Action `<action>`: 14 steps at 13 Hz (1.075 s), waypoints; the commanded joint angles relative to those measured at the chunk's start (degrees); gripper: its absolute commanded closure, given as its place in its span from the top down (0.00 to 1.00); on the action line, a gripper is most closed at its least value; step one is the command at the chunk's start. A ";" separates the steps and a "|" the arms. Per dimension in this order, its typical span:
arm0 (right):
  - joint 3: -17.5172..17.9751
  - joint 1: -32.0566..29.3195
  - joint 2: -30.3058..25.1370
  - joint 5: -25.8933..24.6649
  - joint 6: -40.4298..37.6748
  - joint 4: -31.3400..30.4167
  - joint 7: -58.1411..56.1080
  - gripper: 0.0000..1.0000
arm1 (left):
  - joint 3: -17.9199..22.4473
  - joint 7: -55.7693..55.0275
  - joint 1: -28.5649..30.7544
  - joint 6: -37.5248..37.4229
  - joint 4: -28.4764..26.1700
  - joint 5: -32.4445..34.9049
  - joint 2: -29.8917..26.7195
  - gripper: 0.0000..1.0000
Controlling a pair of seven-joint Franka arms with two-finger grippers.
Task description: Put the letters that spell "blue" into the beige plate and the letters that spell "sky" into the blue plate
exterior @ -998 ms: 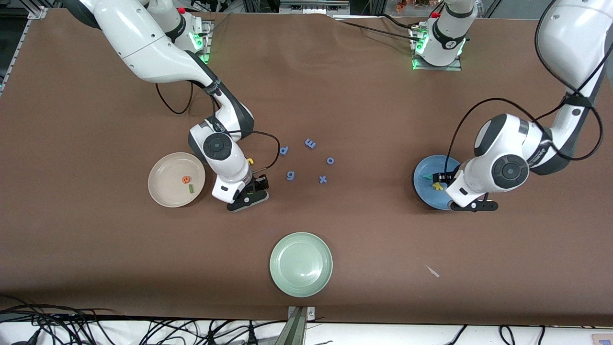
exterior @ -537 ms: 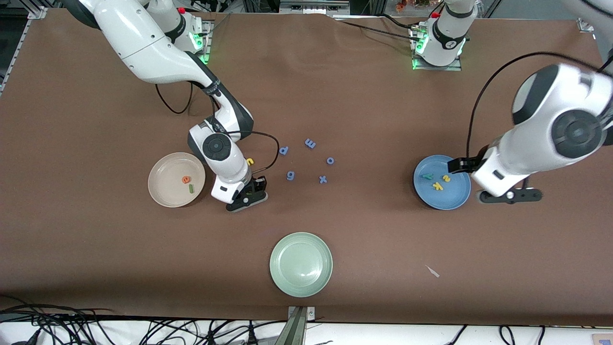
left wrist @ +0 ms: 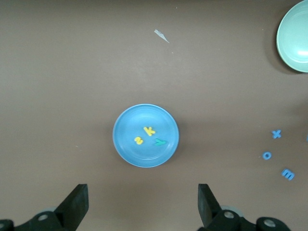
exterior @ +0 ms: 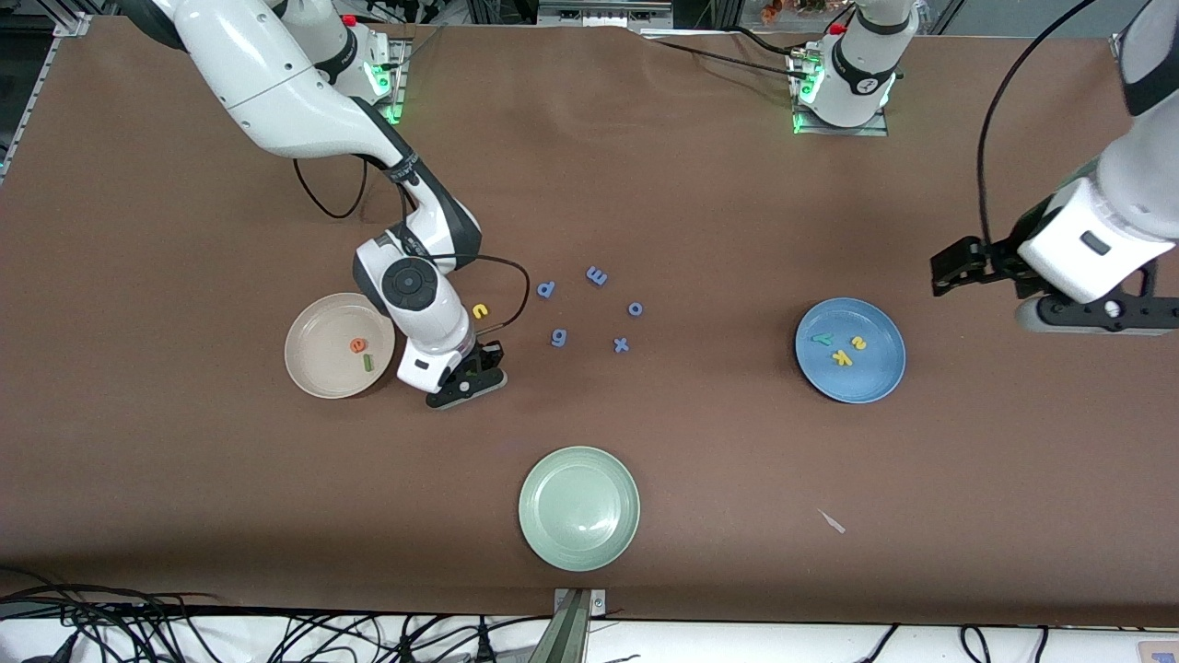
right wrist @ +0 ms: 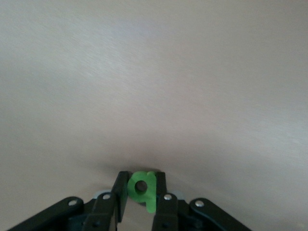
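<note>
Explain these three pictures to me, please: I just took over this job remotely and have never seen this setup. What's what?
Two robot arms work at a brown table. The big picture looks down from above; the other two come from cameras on each arm's wrist. The right gripper is down on the table beside the beige plate, shut on the green b. The left gripper hangs open above the blue plate, which holds s, k and y. A yellow u, blue-purple letters and a pale green plate lie loose.

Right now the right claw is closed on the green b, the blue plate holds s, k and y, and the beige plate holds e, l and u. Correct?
Not quite. The beige plate holds only the orange e and green l; the front view shows the yellow u lying on the table. The rest stands.
</note>
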 commanded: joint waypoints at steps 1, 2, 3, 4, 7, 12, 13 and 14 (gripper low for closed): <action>-0.12 -2.50 -6.62 0.57 -7.52 -3.31 -6.50 0.10 | 15.87 6.04 -11.91 0.82 -2.92 -3.13 -4.65 1.00; -0.12 -4.60 -9.77 0.66 -9.82 -6.10 -9.66 0.10 | 20.88 6.04 -15.18 1.52 -4.33 -5.05 -5.97 1.00; -0.12 -6.44 -13.29 0.66 -10.10 -10.31 -13.18 0.10 | 25.11 6.13 -17.91 2.84 -6.26 -7.85 -7.29 1.00; -0.29 -8.55 -16.28 0.66 -10.10 -14.18 -16.00 0.10 | 28.55 6.04 -19.85 4.42 -8.98 -9.62 -8.95 1.00; -2.74 -12.43 -21.83 -0.04 -9.49 -22.02 -20.84 0.11 | 30.25 5.43 -21.80 8.47 -17.43 -9.11 -16.16 1.00; -3.64 -13.23 -22.11 0.48 -6.59 -24.24 -18.42 0.85 | 29.99 5.43 -20.92 6.63 -15.33 -9.20 -15.30 1.00; -2.15 -13.14 -21.85 0.49 -6.59 -23.98 -15.79 0.86 | 29.99 5.51 -20.92 6.63 -15.33 -9.20 -15.21 1.00; 0.04 -13.14 -21.59 0.66 -6.59 -23.80 -12.11 0.86 | 29.99 5.86 -20.84 6.46 -15.42 -9.20 -15.12 1.00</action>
